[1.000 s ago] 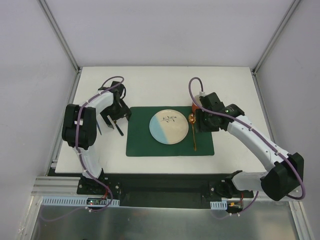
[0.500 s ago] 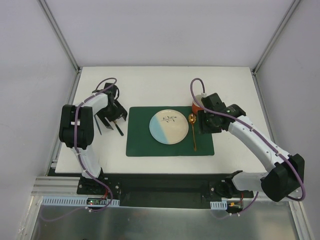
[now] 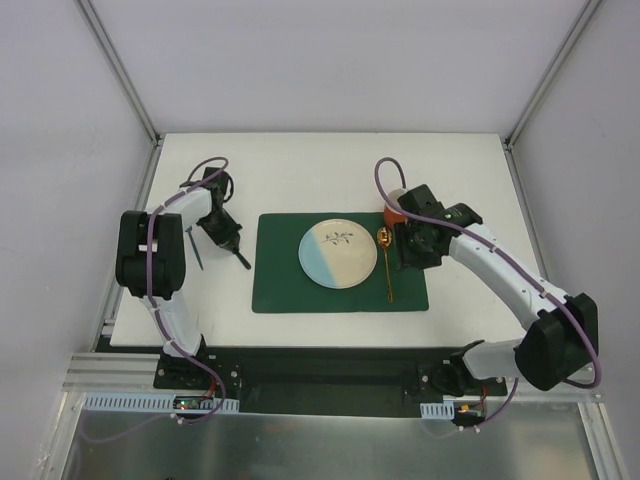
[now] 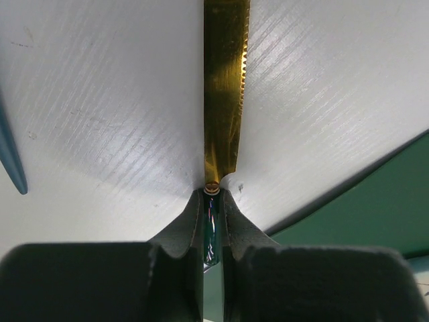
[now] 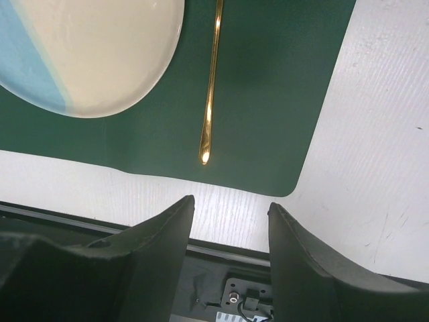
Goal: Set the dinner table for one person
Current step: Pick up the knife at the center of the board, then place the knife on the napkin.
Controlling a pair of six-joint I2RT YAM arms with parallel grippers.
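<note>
White dinner table (image 3: 330,165), grey walls (image 3: 330,60), pincer (image 4: 212,201) clamping knife (image 4: 224,87)

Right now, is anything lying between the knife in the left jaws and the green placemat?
Nothing visible. The left gripper is shut on the knife, and only white table shows between it and the placemat. The plate sits farther in on the mat.

left arm (image 3: 160,240): elbow folded, left hand (image 4: 212,196) pinched closed | right arm (image 3: 500,272): extended, right hand (image 5: 229,202) fingers apart
</note>
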